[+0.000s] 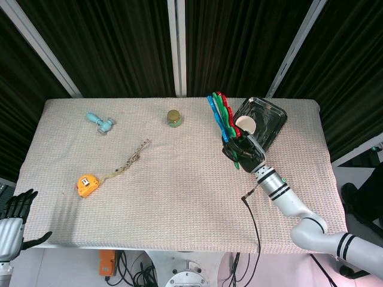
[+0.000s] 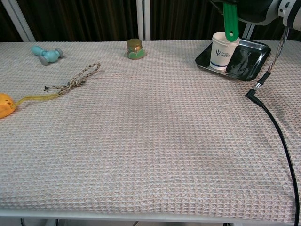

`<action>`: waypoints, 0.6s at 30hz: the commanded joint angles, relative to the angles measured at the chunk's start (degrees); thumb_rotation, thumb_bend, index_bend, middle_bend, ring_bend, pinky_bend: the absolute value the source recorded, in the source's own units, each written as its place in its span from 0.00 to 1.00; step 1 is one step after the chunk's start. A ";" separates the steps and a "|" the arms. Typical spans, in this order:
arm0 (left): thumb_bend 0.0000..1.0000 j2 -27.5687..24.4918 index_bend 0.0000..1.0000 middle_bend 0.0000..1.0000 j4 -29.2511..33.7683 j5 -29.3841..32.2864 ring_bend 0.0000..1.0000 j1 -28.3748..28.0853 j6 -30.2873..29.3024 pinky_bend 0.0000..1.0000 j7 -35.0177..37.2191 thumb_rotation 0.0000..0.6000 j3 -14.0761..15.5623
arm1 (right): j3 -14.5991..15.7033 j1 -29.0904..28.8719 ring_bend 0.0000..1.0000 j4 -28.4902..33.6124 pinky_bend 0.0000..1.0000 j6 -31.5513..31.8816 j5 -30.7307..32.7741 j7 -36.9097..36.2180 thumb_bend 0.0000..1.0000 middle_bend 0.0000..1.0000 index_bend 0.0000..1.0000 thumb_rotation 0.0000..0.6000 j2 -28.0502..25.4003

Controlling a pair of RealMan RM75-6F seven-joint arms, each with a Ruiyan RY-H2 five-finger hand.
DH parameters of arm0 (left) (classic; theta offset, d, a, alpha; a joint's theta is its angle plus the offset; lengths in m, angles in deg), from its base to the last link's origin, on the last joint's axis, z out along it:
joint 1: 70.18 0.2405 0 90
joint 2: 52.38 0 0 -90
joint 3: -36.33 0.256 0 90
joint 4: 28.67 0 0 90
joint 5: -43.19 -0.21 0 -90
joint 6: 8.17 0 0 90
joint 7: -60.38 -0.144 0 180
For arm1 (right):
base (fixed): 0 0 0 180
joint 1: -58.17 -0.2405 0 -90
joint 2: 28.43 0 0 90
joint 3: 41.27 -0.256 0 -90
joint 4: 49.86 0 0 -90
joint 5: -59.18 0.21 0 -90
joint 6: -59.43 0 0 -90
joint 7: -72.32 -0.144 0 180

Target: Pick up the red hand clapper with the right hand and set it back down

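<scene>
- The right hand (image 1: 243, 150) is up in the air over the table (image 1: 179, 203), with its fingers wrapped tight around the green handle of the red hand clapper (image 1: 220, 113)
- The clapper is off the table and turned on its edge (you see its red, green and blue layers side by side), and it sticks up and away from the hand, just to the left of the tray (image 1: 272, 128)
- In the chest view only the green handle (image 2: 230, 21) shows, hanging down in front of the paper cup (image 2: 221, 54); the hand itself is mostly cut off at the top
- The paper cup stands up straight in the dark metal tray at the far right of the table
- A black cable (image 2: 277, 136) hangs from the right arm and lies across the cloth
- The left hand (image 1: 13, 218) is low, past the near left corner of the table, holding nothing, with its dark fingers apart
- A small jar with a gold lid (image 1: 174, 118) sits near the far middle
- A light blue toy (image 1: 99, 122) lies at the far left
- A yellow tape measure (image 1: 87, 185) lies on the left side, and a bit of twisted rope (image 1: 133, 158) lies close by it
</scene>
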 commanded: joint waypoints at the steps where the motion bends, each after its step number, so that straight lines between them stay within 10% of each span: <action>1: 0.03 -0.02 0.05 0.03 0.02 0.06 0.00 0.02 -0.01 0.02 0.01 1.00 -0.01 | 5.92 -3.16 0.78 -8.28 0.98 3.43 -6.02 49.73 0.32 0.74 0.78 1.00 2.03; 8: 0.03 0.09 0.05 0.03 -0.04 0.10 0.00 0.05 0.04 0.02 -0.08 1.00 0.06 | 6.42 -2.24 0.78 -9.61 0.98 9.00 3.69 92.22 0.32 0.74 0.80 1.00 9.58; 18: 0.03 0.18 0.05 0.03 -0.26 0.42 0.00 -0.05 0.34 0.02 -0.08 1.00 -0.05 | 8.27 -3.69 0.78 -8.77 0.98 5.68 15.20 93.80 0.32 0.74 0.81 1.00 14.84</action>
